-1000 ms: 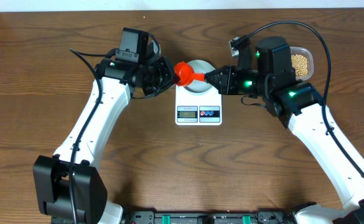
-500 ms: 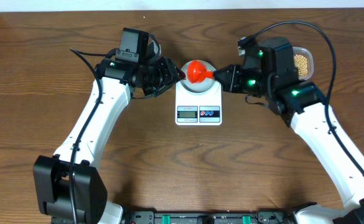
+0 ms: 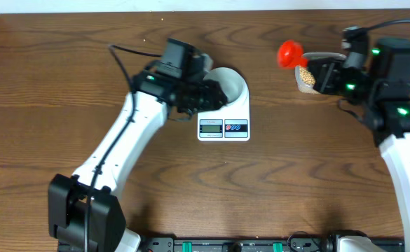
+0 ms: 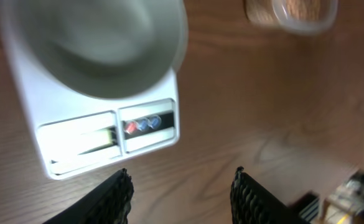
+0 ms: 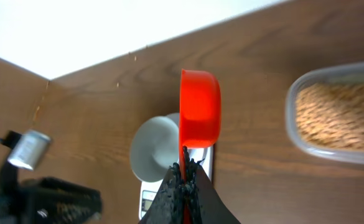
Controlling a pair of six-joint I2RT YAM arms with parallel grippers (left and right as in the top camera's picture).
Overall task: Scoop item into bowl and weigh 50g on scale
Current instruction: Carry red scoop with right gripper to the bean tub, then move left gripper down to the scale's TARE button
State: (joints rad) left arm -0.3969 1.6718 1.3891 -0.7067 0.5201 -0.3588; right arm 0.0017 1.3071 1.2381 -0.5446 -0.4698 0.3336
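Here we are over the table [image 3: 57, 77], and the left gripper [image 4: 180, 175] is opened up: its two black fingers [image 4: 116, 194] stand well apart with only bare wood between them. From above we see it just beside the left edge of the bowl [image 3: 244, 88]; whether it touches the rim, we cannot tell. The bowl sits on the back of the scale [image 3: 223, 115], with the grey display [image 3: 210, 127] and the round buttons [image 3: 235, 127] facing the near edge. The left wrist view is a little blurred, but we can see no beans inside that bowl.

Over on the right, the right gripper [image 5: 185, 177] is clamped tight on the handle of a red scoop [image 5: 200, 115]. The scoop hangs in the air, its cup turned on edge in the wrist view, just beside the clear tub [image 5: 292, 109] and well apart from the scale. The beans [image 5: 340, 115] we can see are lying in that tub, a tan layer across its bottom.
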